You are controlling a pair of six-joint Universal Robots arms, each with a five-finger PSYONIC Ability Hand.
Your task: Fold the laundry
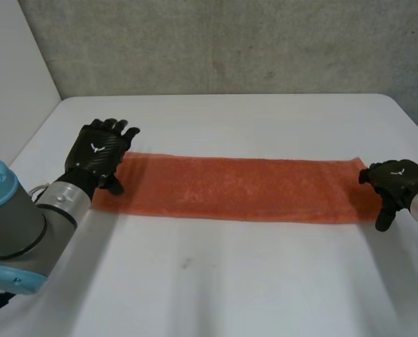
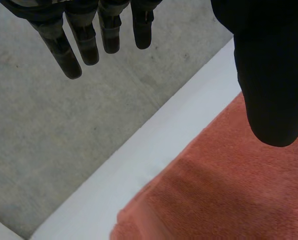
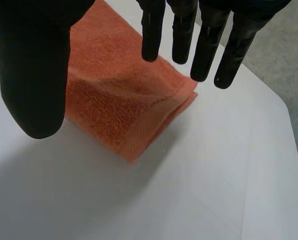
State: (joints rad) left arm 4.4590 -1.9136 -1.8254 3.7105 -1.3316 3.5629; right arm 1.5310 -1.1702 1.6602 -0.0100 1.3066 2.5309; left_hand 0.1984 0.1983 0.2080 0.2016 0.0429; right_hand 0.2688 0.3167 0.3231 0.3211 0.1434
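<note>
Folded orange towel [image 1: 237,188] lies across table [image 1: 216,281]; left hand [image 1: 100,154] open-fingered at left end, right hand [image 1: 395,184] open-fingered at right end.

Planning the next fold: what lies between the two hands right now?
In the head view, only the orange towel, laid flat as a long strip on the white table, spans from the left hand to the right hand; nothing rests on it.
</note>
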